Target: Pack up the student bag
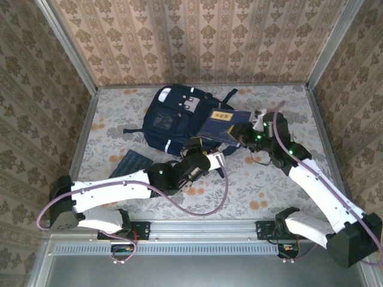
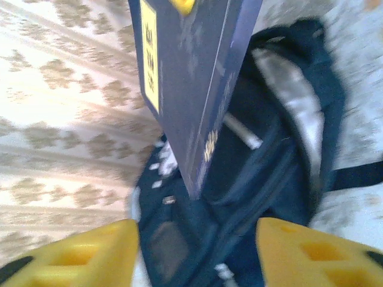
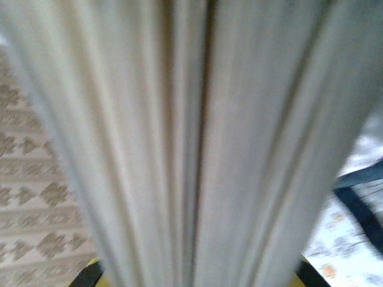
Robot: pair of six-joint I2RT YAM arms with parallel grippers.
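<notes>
the student bag (image 1: 170, 122) lies on the far middle of the flowered bench (image 1: 114, 128), front pocket up. a navy book (image 1: 220, 124) with a yellow label is tilted over the bag's right side. in the left wrist view its lower corner hangs just over the bag's top, and whether it touches is unclear. the right tool (image 1: 246, 134) is clenched on the book's right edge, with pale page edges close against its camera. the left tool (image 2: 196, 226) is released, its yellow fingers (image 2: 90, 257) spread apart, just near of the bag. a dark blue notebook (image 1: 128, 162) lies flat on the bench, near and left of the bag.
</notes>
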